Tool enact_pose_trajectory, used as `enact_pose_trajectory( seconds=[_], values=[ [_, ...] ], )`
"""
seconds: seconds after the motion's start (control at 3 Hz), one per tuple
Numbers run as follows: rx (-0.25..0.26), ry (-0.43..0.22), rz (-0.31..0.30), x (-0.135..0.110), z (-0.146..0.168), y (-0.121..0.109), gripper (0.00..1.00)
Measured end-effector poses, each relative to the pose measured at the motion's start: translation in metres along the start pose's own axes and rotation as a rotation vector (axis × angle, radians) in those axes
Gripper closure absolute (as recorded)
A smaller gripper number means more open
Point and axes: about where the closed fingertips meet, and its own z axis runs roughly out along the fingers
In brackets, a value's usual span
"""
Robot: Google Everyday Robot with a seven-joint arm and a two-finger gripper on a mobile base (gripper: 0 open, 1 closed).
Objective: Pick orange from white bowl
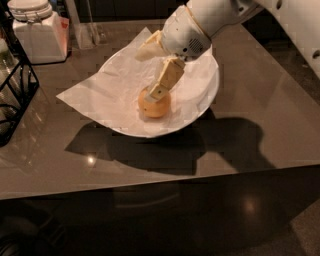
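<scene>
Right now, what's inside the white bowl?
A crinkled paper sheet lines the bowl, spilling past its rim. The orange sits on it near the middle. The open gripper is over the orange. The paper hides the bowl's floor.

My arm (pixel 225 12) was glossy white with a dotted vent patch; its cream 2-fingered claw (pixel 145 75) hung over the white bowl (pixel 214 92).

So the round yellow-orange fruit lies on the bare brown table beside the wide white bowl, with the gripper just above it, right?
Not quite. The camera view shows the round yellow-orange fruit inside the wide white bowl, on its crinkled white paper sheet, not on the brown table. The gripper is just above it, as you say.
</scene>
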Motion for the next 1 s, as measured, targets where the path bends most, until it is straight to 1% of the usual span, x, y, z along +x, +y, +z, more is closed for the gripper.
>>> enact_pose_trajectory(
  seconds=[0.33, 0.67, 1.0],
  values=[
    [-0.063, -0.024, 0.042, 0.016, 0.023, -0.003, 0.21],
    [-0.094, -0.035, 0.075, 0.028, 0.035, -0.005, 0.21],
    [-0.096, -0.006, 0.096, 0.038, 0.034, -0.009, 0.19]
  ],
)
